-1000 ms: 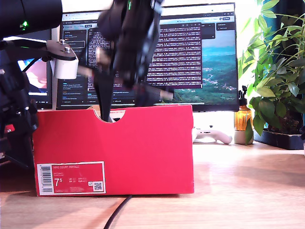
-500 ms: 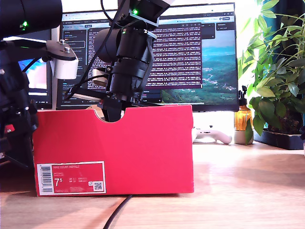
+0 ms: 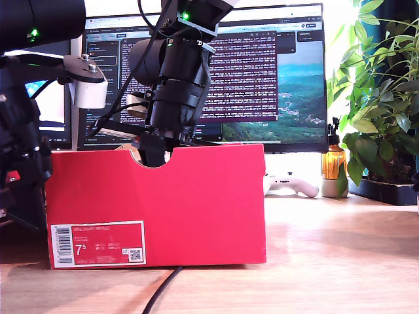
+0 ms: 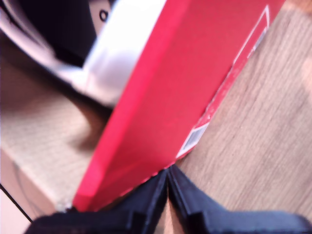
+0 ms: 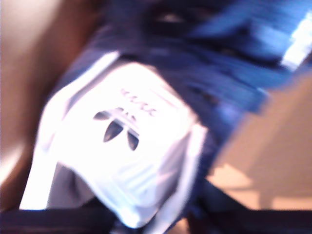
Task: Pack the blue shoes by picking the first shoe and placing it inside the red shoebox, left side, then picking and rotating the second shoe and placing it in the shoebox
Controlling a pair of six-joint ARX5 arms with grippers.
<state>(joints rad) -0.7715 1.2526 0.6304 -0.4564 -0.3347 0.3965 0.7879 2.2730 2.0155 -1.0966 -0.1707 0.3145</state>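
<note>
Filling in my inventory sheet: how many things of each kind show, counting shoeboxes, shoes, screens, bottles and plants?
Red shoebox: 1
Blue shoe: 1 in view
Screens: 2
Amber bottle: 1
Potted plant: 1
Total: 6

An arm point(image 3: 171, 85) fills the shoebox point(image 3: 196, 203) opening by the notch. The desk point(image 3: 340, 248) on the exterior view's right lies open — only a plant point(image 3: 376, 98), bottle and game controller behind.

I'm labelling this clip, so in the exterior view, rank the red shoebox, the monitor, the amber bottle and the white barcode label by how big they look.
1. Monitor and red shoebox: look alike in size, and the box is nearer the camera, so I won't rank them.
2. White barcode label.
3. Amber bottle: slightly smaller, partly hidden by leaves.
</note>
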